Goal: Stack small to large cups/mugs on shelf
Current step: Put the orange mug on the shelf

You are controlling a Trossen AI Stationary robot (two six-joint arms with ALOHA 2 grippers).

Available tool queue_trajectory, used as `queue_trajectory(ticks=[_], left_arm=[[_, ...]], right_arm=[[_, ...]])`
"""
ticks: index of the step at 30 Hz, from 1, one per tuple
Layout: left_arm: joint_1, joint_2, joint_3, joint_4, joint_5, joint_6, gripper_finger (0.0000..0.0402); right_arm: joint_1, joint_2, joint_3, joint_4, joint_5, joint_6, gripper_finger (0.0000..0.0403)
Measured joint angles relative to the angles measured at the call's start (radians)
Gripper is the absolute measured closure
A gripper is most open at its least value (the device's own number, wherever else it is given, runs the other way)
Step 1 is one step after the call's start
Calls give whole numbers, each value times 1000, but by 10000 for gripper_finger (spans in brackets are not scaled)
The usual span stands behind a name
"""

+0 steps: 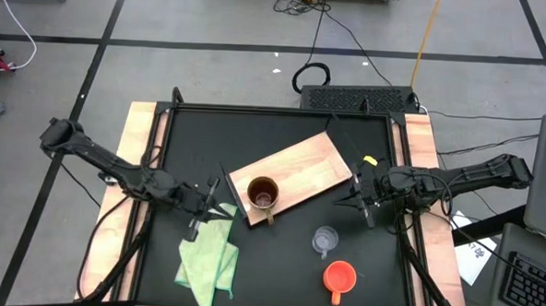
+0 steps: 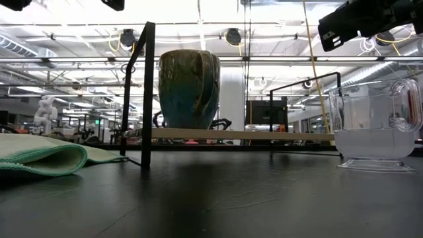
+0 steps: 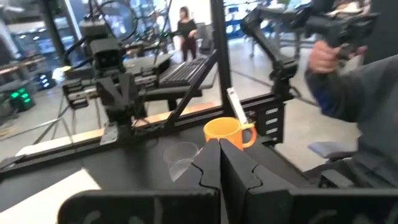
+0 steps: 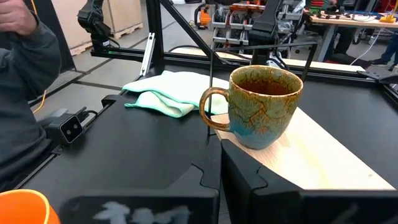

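Note:
The brown mug (image 1: 263,195) stands upright on the near left end of the light-wood shelf (image 1: 300,169), its handle toward the near edge. A clear glass cup (image 1: 325,240) and an orange-red mug (image 1: 340,277) stand on the black table nearer the front, right of the brown mug. My left gripper (image 1: 212,202) is shut and empty, left of the brown mug, above the far end of the green cloth. In its wrist view it (image 3: 219,155) points level at the orange-red mug (image 3: 229,133) and the glass cup (image 3: 181,157). My right gripper (image 1: 343,200) is shut and empty by the shelf's right end, facing the brown mug (image 4: 264,106).
A light green cloth (image 1: 208,258) lies crumpled at the front left of the table. Black frame posts (image 2: 147,92) stand around the table. A person in a grey sleeve (image 3: 367,87) is beside the table's near right side. Wooden strips (image 1: 139,166) flank the black surface.

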Motion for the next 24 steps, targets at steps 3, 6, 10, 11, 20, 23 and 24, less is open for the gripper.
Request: queue_trajectory(ticks=[3,6,10,11,20,23,24], left_arm=[[-2,23,24,-22,-27,-5,401],[-2,24,37,-48,-30,-5,401],[-2,24,38,-49,-30,-5,401],[-2,23,38,-49,-30,-5,401],[10,24,38,-50,-45,-38,401],[35,47,38,-47,-51,-58,401],[38,53,37,-49,-40,-59,401]], right_arm=[[0,0,0,0,0,-4,403],[0,0,0,0,0,-4,403],[0,0,0,0,0,-4,403],[0,0,0,0,0,-4,403],[0,0,0,0,0,-4,403],[0,0,0,1,0,-4,403],[0,0,0,2,0,-4,403]])
